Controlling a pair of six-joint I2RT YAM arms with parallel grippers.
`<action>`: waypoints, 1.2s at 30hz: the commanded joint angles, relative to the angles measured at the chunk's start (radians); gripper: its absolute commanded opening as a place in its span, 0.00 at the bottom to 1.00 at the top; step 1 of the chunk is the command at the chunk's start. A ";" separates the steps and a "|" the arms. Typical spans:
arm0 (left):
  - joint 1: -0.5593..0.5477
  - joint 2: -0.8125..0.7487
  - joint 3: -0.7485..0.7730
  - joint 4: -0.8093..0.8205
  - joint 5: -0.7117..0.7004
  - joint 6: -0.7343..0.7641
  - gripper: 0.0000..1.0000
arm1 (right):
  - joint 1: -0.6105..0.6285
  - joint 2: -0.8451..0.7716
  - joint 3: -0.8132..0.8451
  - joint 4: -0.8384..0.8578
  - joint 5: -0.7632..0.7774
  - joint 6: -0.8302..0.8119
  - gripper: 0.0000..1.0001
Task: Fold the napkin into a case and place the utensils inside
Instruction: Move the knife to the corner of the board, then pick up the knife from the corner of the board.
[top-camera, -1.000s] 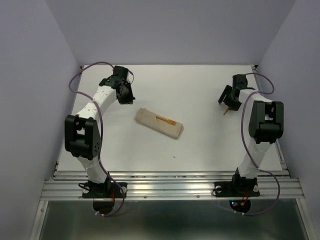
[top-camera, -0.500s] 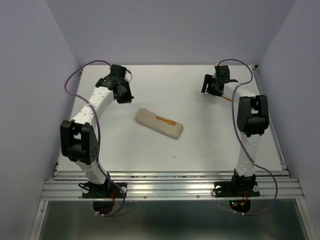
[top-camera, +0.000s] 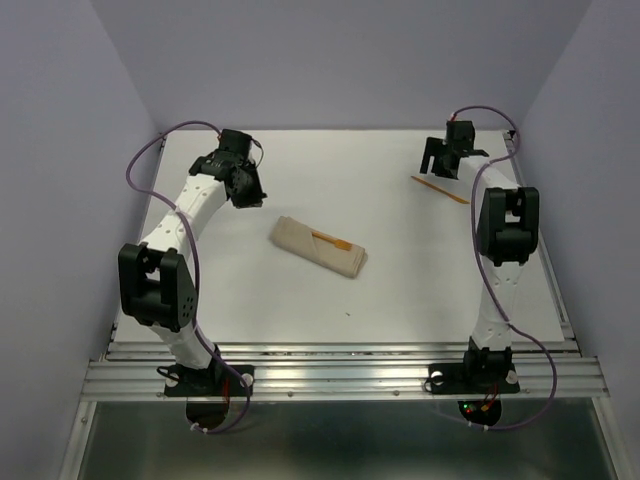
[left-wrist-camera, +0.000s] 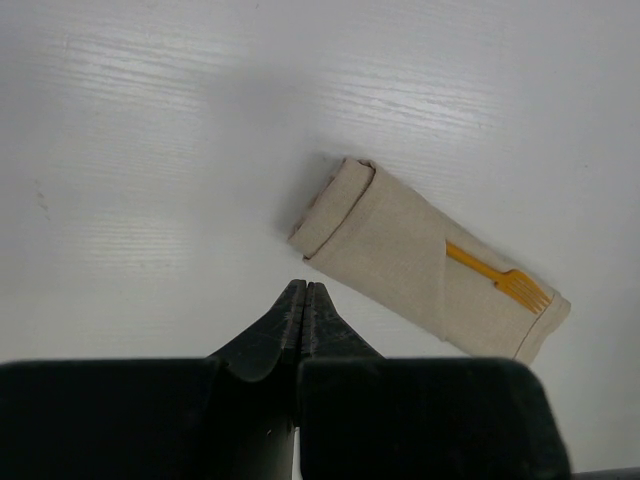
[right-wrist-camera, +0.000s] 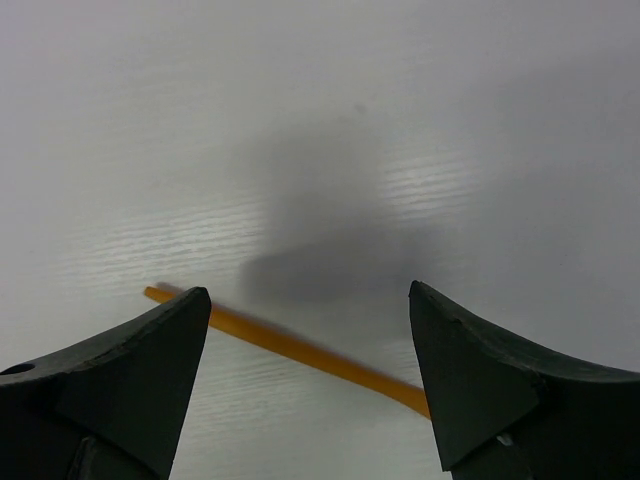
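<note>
You are looking into a booth with pale lilac walls (top-camera: 330, 60) on the left, the far side and the right, closing in a white surface (top-camera: 300, 300) with a faint streaked grain. A ribbed metal rail (top-camera: 340, 375) runs along its near edge, and both arm bases are bolted there.

Start at the left. Your left arm reaches toward the far-left corner, with a purple cable (top-camera: 135, 170) looped beside it. The left hand (top-camera: 250, 193) hangs over bare surface with its fingers pressed together and nothing between them; the wrist view shows the two tips (left-wrist-camera: 305, 290) meeting in a seam.

Toward the middle of the surface lies the case (top-camera: 318, 247), a tan cloth pouch set on a slant, one end nearer the far-left corner and the other nearer the near-right corner. From the left wrist view the case (left-wrist-camera: 420, 262) shows a rolled end nearest the hand. An orange fork (left-wrist-camera: 497, 277) rests in it under a diagonal fold, tines out; from above the fork (top-camera: 330, 239) is a short orange streak.

A small dark speck (top-camera: 348, 314) sits nearer the near edge.

Near the far-right corner an orange stick (top-camera: 440, 189) lies flat on the surface, well apart from the case. Your right hand (top-camera: 440, 160) is just beyond it with fingers spread wide, pinching nothing. In the right wrist view the stick (right-wrist-camera: 300, 348) crosses the gap between the fingers (right-wrist-camera: 130, 350).
</note>
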 joint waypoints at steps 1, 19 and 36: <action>0.000 -0.067 0.014 -0.015 -0.017 -0.007 0.07 | -0.071 0.046 0.026 -0.017 -0.120 0.052 0.86; -0.023 -0.062 0.014 0.007 0.021 -0.011 0.06 | -0.072 -0.182 -0.437 0.081 -0.372 0.152 0.86; -0.034 -0.058 0.006 0.011 0.025 -0.008 0.06 | 0.074 -0.046 -0.264 -0.120 0.147 0.031 0.61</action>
